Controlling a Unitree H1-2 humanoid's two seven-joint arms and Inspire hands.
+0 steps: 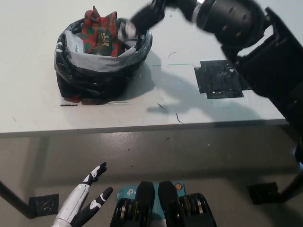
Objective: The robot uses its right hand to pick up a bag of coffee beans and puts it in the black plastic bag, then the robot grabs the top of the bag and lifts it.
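Upper left, a crinkly black plastic bag (102,59) holds the red-plaid coffee bag (99,33); the blurred right robot hand (142,21) leaves its grip unreadable.

A white bench (38,109) carries the black plastic bag (102,66) and a dark tape patch (218,79).

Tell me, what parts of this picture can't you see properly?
- Head view: the right hand is motion-blurred, so its fingers cannot be read.
- The coffee bean bag's lower part is hidden by the black plastic bag's rim.
- The left hand is cut off by the bottom edge.
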